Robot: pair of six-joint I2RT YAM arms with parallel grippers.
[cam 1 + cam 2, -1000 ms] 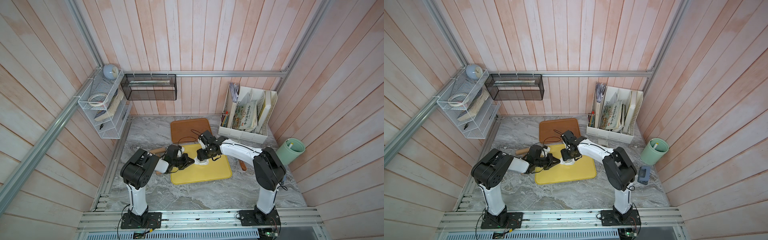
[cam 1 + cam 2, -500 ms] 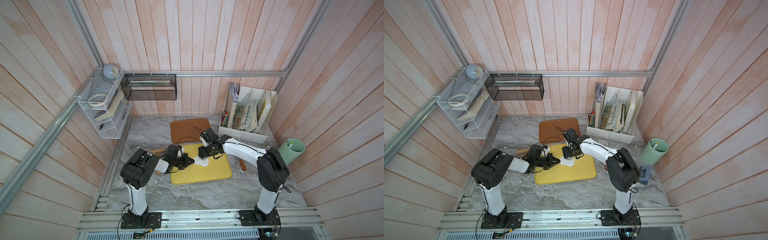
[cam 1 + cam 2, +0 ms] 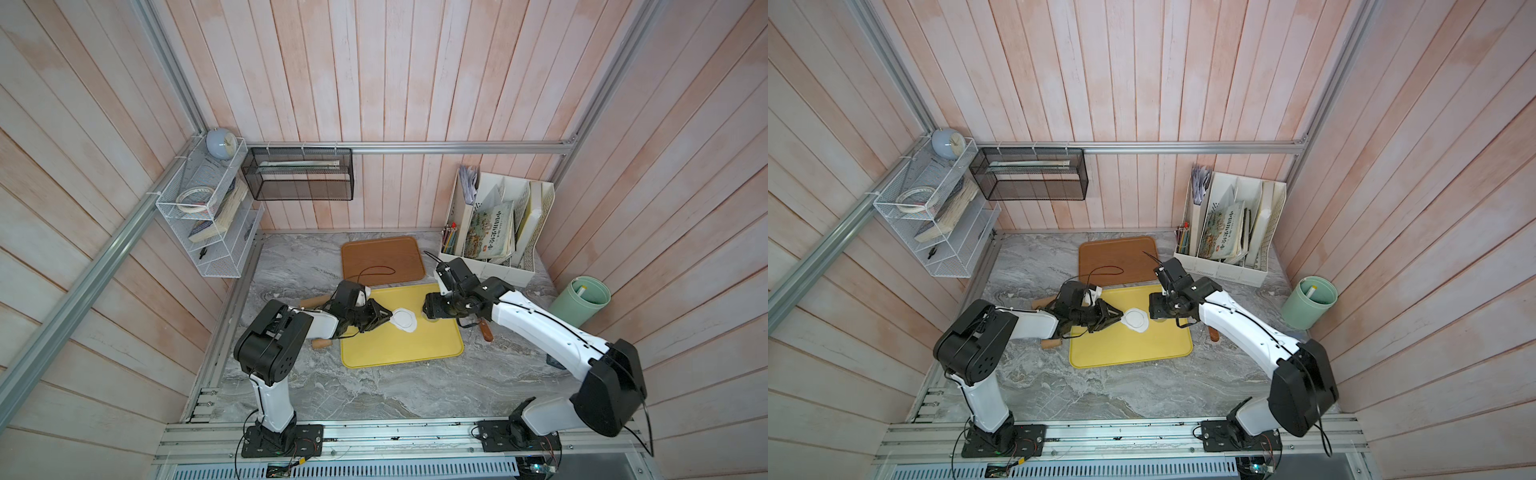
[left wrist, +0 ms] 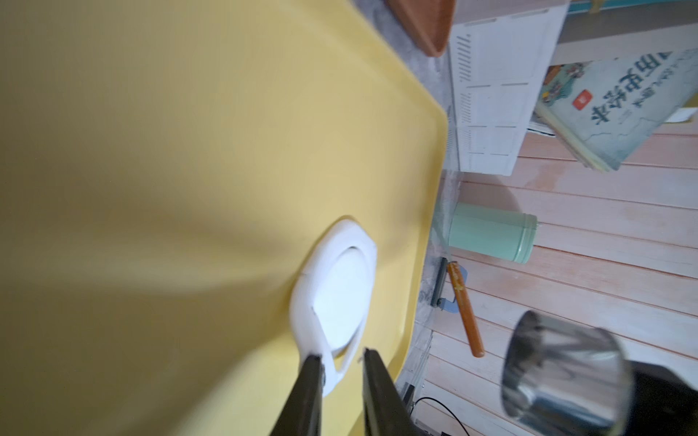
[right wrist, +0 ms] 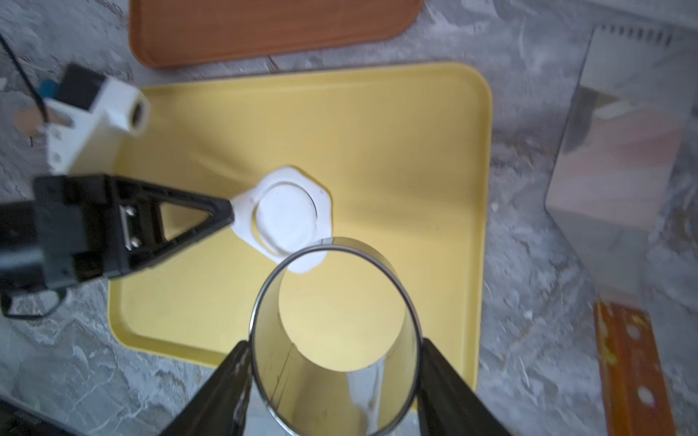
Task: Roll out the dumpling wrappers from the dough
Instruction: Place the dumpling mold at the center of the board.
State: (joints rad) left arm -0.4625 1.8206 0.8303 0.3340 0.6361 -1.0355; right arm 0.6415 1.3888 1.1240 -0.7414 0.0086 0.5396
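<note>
We read the scene outward from the yellow tray (image 3: 399,353), which lies on the surface (image 3: 332,395). The tray's near half is bare.

Near the tray's centre lies the dough (image 5: 243,215), rolled flat. Inside it a round dumpling wrapper (image 5: 285,217) is now cut free, with a ragged rim of dough around it.

The left claw (image 4: 342,355) reaches in from the tray's left edge. It was clamped on that rim a second ago. Its jaws now stand slightly parted, with one finger touching the rim and nothing gripped.

The right claw (image 5: 334,347) stands wide, clamped on the steel ring cutter (image 5: 302,400). The cutter sat on the dough a second ago. It is now lifted clear, over the tray just right of the wrapper.

We judge the cut finished. The next step is to separate the wrapper from the rim.

Beyond the tray's far edge lies the brown tray (image 3: 382,257).
</note>
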